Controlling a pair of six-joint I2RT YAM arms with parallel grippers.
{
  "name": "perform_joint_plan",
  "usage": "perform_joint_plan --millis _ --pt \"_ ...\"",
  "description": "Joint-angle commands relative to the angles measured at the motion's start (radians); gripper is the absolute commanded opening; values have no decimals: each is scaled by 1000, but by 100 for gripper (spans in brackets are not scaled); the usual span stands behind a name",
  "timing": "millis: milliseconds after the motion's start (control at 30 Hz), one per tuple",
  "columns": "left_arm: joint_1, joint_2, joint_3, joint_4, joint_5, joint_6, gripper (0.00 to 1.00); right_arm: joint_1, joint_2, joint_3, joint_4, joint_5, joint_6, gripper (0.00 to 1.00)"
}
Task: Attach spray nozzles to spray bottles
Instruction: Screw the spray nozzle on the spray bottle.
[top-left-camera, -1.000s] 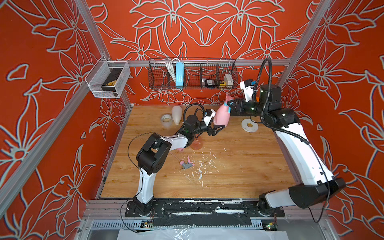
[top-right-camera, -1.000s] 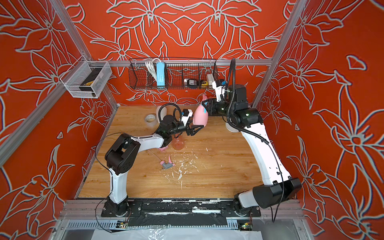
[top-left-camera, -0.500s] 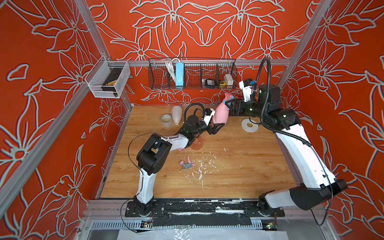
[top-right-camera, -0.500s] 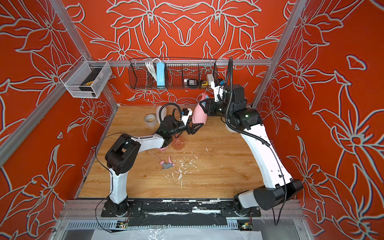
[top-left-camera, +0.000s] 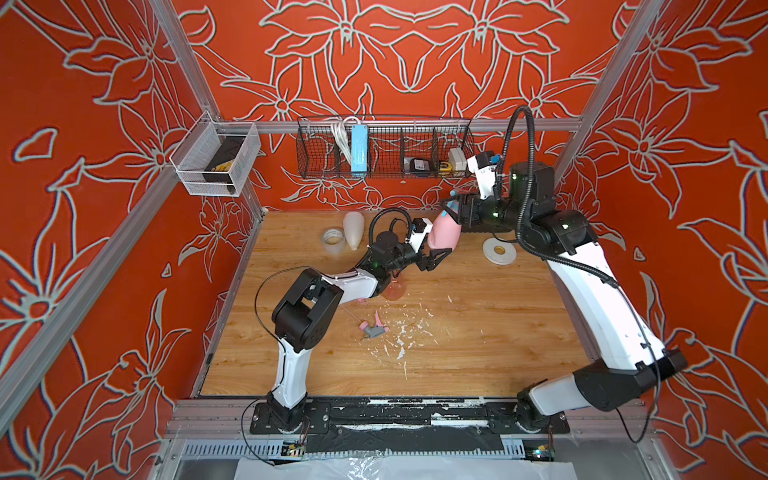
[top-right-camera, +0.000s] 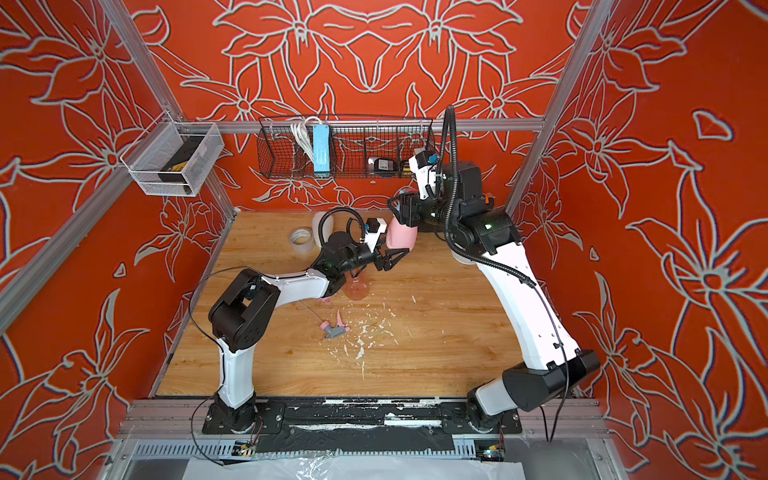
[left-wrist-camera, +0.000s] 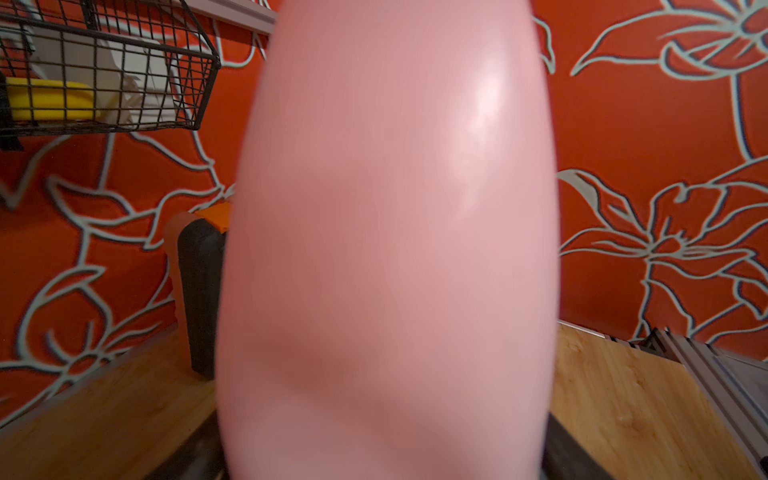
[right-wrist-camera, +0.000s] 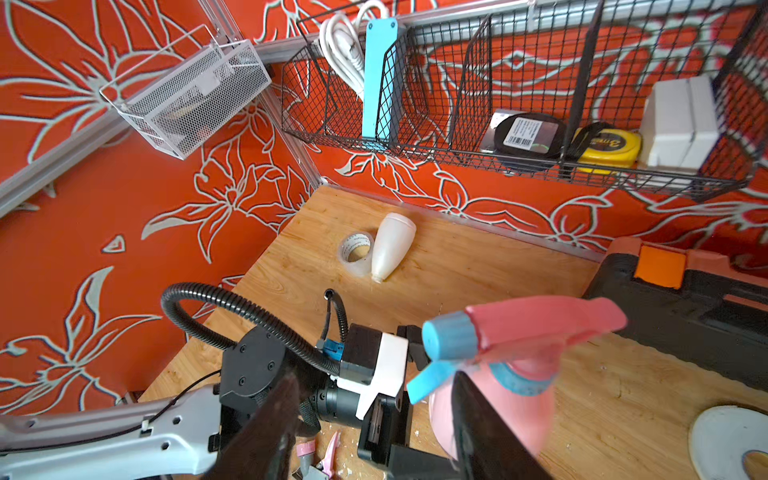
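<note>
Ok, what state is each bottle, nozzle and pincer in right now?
left pincer: shut on pink bottle
right pincer: open, astride pink-and-blue nozzle
pink-and-blue nozzle: seated on pink bottle's neck
cream bottle: lying down, no nozzle
orange bottle: on table, partly hidden by left arm
pink-and-grey nozzle: loose on table

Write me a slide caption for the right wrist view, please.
Left gripper holds the pink bottle, nozzle on its neck; right gripper stands open.

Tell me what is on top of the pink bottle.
A pink-and-blue spray nozzle sits on the pink bottle, its blue collar around the neck. Any dip tube inside is hidden: the bottle is opaque.
</note>
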Motion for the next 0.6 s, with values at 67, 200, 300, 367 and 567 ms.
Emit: perform_joint_plan --millis 67,200,300,367,567 --pt "7 -50 -12 69 85 14 40 -142 -61 -9 18 -91 -4 72" --pt "24 -56 -23 93 172 -11 40 -253 3 12 86 -347 34 90" --pt "35 -57 -28 119 231 -48 40 -286 66 15 201 -519 115 94" --pt "38 -56 -25 120 266 -63 40 -287 101 16 273 -587 161 96" --pt "44 -57 -21 108 311 -73 39 -284 162 9 353 -674 222 95"
